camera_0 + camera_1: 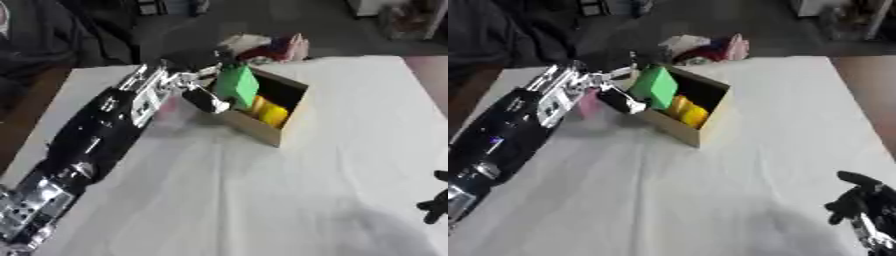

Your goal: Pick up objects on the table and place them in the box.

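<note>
My left hand (203, 90) reaches from the lower left to the near wall of an open cardboard box (262, 126) and is shut on a green block (236, 84), held over the box's left rim. Inside the box lie yellow and orange objects (269, 112). A pink object (588, 105) stands on the white table just left of the box, partly hidden behind my forearm. My right hand (864, 212) rests at the lower right corner with its fingers relaxed and nothing in them.
The white-covered table (306, 190) stretches wide in front of the box. A heap of red, pink and white items (710, 47) lies at the far edge behind the box. Dark floor and furniture lie beyond.
</note>
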`<state>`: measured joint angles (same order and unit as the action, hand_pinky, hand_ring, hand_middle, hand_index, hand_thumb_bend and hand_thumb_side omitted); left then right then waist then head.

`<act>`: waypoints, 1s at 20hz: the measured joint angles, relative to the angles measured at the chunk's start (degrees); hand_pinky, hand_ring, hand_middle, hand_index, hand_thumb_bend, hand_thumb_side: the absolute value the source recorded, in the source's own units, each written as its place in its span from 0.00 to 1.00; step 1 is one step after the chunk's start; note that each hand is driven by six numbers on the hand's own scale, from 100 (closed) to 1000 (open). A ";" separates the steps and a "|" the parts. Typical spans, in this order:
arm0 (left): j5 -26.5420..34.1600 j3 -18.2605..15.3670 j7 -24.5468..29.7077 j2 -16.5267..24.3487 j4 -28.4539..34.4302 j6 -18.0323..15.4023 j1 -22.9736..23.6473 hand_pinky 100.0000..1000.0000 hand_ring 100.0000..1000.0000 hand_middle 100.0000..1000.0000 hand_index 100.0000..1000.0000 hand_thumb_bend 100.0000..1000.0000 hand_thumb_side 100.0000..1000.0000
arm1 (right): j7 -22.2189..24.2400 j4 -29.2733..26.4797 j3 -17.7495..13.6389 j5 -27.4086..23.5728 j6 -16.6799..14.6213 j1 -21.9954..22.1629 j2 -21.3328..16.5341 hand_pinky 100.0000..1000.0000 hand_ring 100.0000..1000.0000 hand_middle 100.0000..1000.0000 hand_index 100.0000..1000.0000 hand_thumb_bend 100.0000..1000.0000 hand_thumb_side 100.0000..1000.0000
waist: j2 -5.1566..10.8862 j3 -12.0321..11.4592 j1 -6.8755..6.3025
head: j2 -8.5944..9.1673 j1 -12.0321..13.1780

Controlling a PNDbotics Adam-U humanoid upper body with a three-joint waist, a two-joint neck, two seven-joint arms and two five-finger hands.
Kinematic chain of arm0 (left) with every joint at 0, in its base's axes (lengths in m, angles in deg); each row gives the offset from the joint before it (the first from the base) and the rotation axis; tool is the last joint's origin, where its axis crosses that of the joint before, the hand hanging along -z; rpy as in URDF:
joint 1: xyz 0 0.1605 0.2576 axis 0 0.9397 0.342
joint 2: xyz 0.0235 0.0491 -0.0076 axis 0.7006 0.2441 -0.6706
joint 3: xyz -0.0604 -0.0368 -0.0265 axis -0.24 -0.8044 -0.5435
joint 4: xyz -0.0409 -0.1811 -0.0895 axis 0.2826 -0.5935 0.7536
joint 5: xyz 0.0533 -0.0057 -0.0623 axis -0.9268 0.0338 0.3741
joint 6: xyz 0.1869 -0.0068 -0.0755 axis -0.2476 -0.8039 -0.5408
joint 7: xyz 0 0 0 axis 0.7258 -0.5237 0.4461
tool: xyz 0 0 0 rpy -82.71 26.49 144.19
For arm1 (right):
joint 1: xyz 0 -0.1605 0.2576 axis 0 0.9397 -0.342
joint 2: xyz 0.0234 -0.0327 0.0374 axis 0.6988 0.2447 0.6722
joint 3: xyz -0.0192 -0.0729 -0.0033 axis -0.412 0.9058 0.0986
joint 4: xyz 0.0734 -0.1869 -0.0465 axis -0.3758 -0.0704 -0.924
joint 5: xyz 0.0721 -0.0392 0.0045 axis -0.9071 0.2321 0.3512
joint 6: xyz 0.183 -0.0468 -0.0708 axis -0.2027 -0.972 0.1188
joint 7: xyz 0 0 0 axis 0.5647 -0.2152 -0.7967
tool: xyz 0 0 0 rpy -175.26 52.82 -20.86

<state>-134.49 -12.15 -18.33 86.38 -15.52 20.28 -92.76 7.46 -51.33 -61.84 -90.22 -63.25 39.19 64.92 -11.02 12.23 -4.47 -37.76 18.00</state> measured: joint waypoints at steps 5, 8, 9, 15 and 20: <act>3.71 -2.50 0.45 2.85 1.46 2.14 1.91 0.71 0.60 0.62 0.76 0.11 0.18 | -0.21 0.00 -0.30 0.06 -0.01 0.10 -0.11 0.65 0.41 0.43 0.82 0.00 0.36 | 0.00 -0.36 -0.02 | 0.00 -0.45; 4.99 -2.46 -3.18 2.62 0.71 3.06 1.56 0.67 0.54 0.55 0.71 0.10 0.17 | -0.22 0.01 -0.29 0.07 -0.03 0.34 -0.39 0.65 0.41 0.43 0.82 0.00 0.36 | 0.00 -0.28 0.01 | 0.00 -0.49; 5.03 -2.09 -4.49 2.13 0.24 3.11 1.01 0.67 0.54 0.54 0.70 0.10 0.17 | -0.20 0.05 -0.27 0.08 -0.04 0.37 -0.43 0.65 0.41 0.43 0.82 0.00 0.36 | 0.01 -0.20 0.08 | 0.00 -0.47; 0.53 0.89 -9.44 -3.33 -4.21 2.08 -2.03 0.67 0.56 0.55 0.70 0.18 0.19 | 0.07 0.33 -0.11 0.06 -0.04 0.14 -0.39 0.65 0.41 0.43 0.82 0.00 0.36 | 0.02 0.88 0.35 | 0.03 -0.11; -6.10 1.94 -12.41 -7.27 -9.09 1.29 -2.54 0.72 0.66 0.67 0.81 0.24 0.22 | 0.39 0.33 0.12 0.02 0.08 -0.09 -0.07 0.65 0.41 0.43 0.82 0.00 0.37 | 0.02 1.63 0.29 | 0.07 -0.02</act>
<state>-140.59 -10.20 -30.74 79.11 -24.60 21.57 -95.30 7.85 -51.00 -61.72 -90.20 -63.17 39.10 64.85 -11.00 13.86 -4.18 -37.69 17.98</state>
